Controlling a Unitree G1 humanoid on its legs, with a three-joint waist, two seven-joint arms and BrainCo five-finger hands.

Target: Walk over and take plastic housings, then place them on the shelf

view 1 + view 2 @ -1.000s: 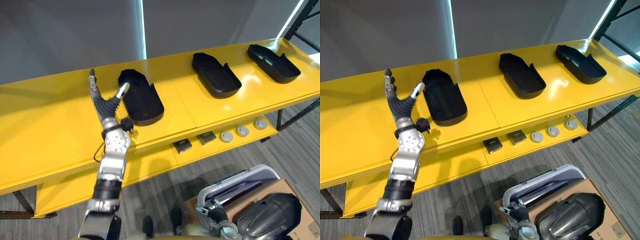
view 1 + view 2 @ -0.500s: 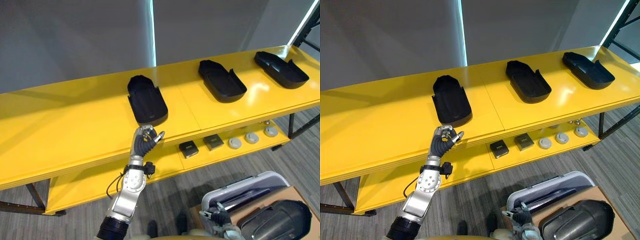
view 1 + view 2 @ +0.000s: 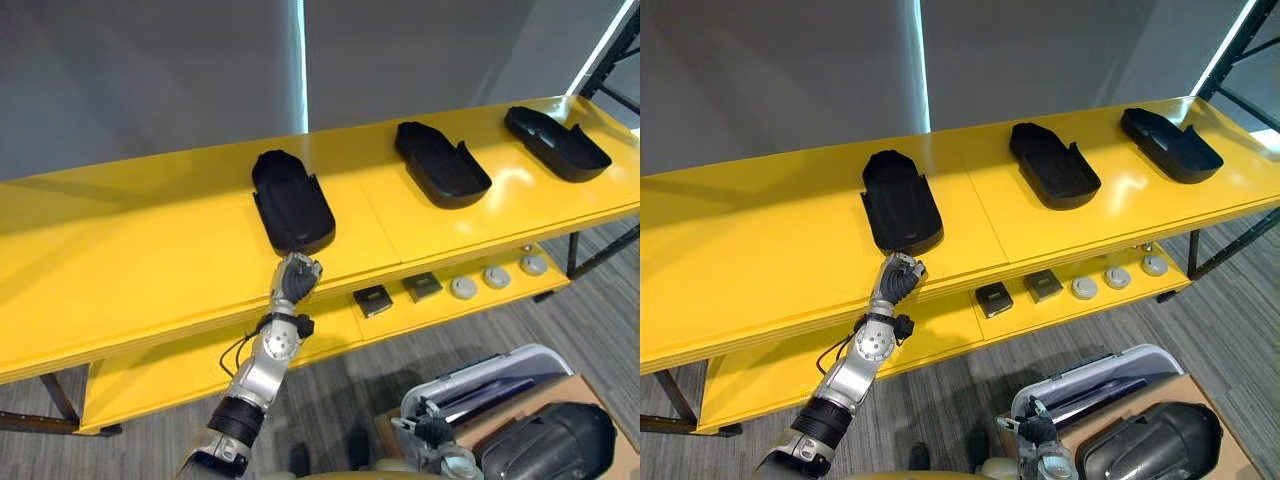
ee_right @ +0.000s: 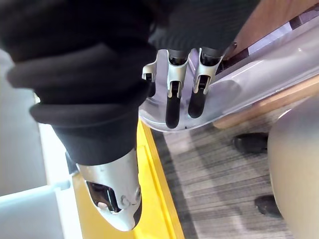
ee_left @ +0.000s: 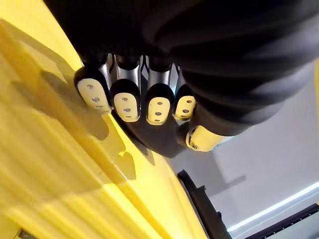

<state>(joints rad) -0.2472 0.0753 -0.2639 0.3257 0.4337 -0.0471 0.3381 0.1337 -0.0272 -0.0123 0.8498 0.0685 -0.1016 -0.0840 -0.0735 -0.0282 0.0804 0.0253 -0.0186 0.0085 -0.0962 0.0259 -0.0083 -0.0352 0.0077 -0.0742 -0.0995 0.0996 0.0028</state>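
Note:
Three black plastic housings lie on the yellow shelf top (image 3: 140,250): one left of centre (image 3: 292,205), one in the middle (image 3: 440,165), one at the far right (image 3: 557,143). My left hand (image 3: 295,278) is at the shelf's front edge, just in front of the left housing and apart from it. Its fingers (image 5: 124,102) are curled into a fist with nothing in them, and the left housing (image 5: 149,142) shows dark behind them. My right hand (image 4: 173,99) hangs low with straight fingers over a translucent bin (image 4: 264,69), holding nothing.
On the lower shelf board lie two small black boxes (image 3: 372,299) and three grey discs (image 3: 463,288). A grey translucent bin (image 3: 490,375) and a large dark moulded part (image 3: 550,440) sit on a cardboard box at the lower right. A dark rack frame (image 3: 610,60) stands at the far right.
My left hand has drawn back from beside the left housing to the shelf's front edge and curled its fingers shut. The camera has shifted slightly.

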